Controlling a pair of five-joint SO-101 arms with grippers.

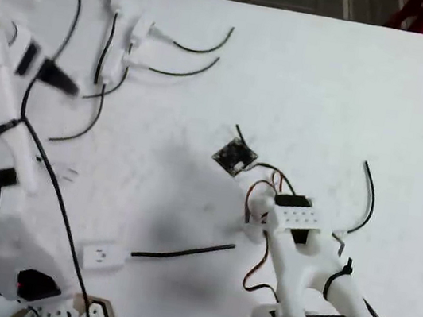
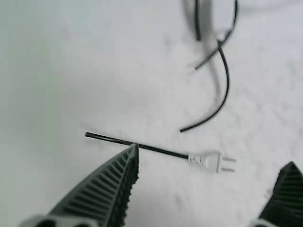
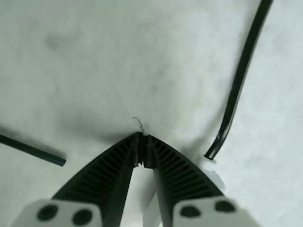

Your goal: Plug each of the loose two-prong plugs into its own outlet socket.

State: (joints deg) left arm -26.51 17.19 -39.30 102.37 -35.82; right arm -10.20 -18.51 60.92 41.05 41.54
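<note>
Left fingers (image 2: pixel 109 189) wide over plug (image 2: pixel 213 162)

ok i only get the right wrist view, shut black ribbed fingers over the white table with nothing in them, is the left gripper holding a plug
Observer: No. The left gripper is open, and a white two-prong plug on a thin black cable lies ungripped on the white table below its spread fingers.
Operator: and any socket near
Observer: Yes, the high view shows a white outlet socket block with a black cable lying between the two arms, nothing plugged into it.
</note>
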